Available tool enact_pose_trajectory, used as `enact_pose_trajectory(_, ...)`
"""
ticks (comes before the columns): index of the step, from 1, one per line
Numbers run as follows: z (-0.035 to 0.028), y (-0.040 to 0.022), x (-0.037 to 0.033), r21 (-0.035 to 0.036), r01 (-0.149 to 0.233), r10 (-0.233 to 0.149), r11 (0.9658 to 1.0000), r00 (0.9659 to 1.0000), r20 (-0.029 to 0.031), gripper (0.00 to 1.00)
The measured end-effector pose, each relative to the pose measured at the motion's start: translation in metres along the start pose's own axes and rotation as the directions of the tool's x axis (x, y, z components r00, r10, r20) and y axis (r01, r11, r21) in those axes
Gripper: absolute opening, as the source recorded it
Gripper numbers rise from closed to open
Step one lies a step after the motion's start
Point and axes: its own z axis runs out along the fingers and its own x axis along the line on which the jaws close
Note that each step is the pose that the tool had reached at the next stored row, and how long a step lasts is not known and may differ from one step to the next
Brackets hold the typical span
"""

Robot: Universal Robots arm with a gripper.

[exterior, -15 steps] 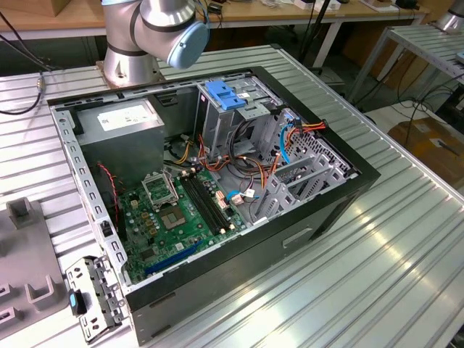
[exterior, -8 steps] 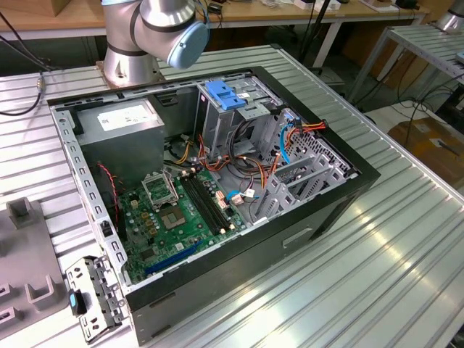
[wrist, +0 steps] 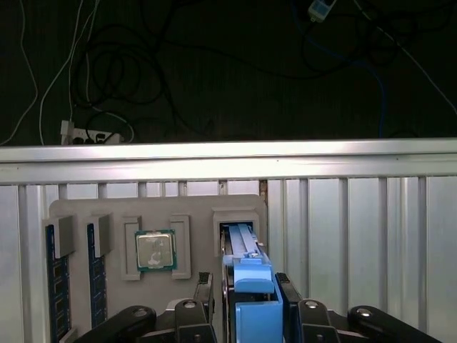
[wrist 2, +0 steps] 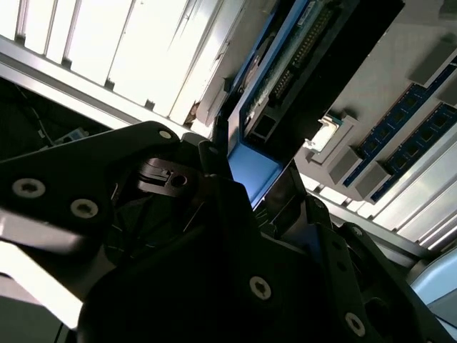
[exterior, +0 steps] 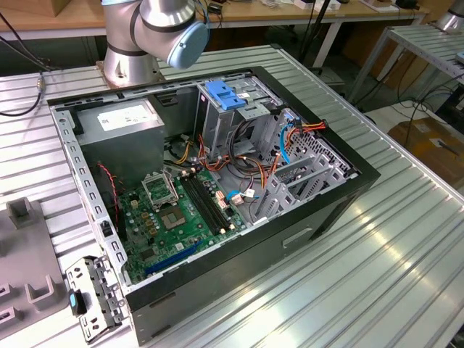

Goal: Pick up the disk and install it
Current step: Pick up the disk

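Observation:
The disk stands on edge in a slot of a grey parts tray, its blue plastic carrier edge turned toward the camera. My gripper sits over it, a black finger on each side of the blue carrier, but it is not yet shut on the disk. In the second wrist view the disk shows its circuit board and connector side, with the gripper part open around the blue end. The disk still sits in the tray slot.
The tray also holds a processor chip and memory sticks. In the exterior view an open computer case lies on the ribbed metal table, with a blue-latched drive cage, a power supply and the arm's base behind.

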Motion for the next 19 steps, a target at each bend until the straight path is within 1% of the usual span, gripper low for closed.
enact_pose_trajectory(3,0.0000,0.0000,0.0000,0.0021,0.000,0.000,1.0000,1.0000,-0.0009,0.47)
enact_pose_trajectory(19,0.0001,0.0000,-0.0013,0.0022,0.000,0.000,1.0000,1.0000,-0.0009,0.47)
